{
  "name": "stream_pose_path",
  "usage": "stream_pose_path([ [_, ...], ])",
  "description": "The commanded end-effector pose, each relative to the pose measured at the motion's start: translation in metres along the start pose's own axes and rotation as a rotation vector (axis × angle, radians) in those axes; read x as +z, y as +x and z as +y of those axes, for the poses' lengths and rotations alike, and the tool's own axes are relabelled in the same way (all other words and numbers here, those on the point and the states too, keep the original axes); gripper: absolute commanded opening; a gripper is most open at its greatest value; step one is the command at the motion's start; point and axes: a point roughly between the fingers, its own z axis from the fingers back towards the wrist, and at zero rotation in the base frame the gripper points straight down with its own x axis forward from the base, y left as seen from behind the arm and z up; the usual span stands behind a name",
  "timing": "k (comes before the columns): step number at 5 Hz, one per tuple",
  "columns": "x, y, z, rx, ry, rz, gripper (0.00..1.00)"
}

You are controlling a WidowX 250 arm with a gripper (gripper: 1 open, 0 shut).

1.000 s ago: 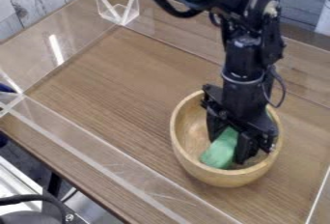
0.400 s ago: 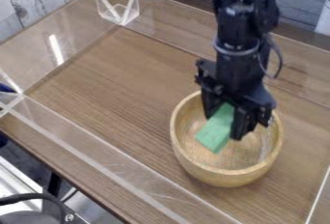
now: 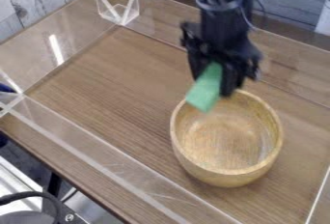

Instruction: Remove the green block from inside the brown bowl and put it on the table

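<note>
My gripper point(image 3: 217, 76) points straight down and is shut on the green block point(image 3: 204, 93), which hangs tilted from the black fingers. The block is in the air above the left rim of the brown bowl point(image 3: 230, 141), clear of its inside. That round tan wooden bowl sits at the right front of the wood-grain table point(image 3: 116, 83) with nothing in it. The arm rises out of the frame at the top.
Low clear acrylic walls point(image 3: 65, 136) run along the table's edges. A clear acrylic bracket point(image 3: 120, 9) stands at the back left corner. Bare tabletop stretches left of the bowl.
The gripper has lifted the green block out of the bowl, moving up and to the left. The bowl has stayed in place and is now bare inside.
</note>
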Motion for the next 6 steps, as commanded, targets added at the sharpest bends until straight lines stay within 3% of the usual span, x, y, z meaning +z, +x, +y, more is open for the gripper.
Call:
stream_pose_path([
  [1,0.016,0.020,0.041,0.036,0.030,-0.059,0.00],
  [2,0.015,0.023,0.079,0.078,0.049,-0.057,0.00],
  [3,0.006,0.025,0.103,0.098,0.068,-0.050,0.00],
  [6,-0.037,0.035,0.129,0.108,0.080,0.011,0.00],
])
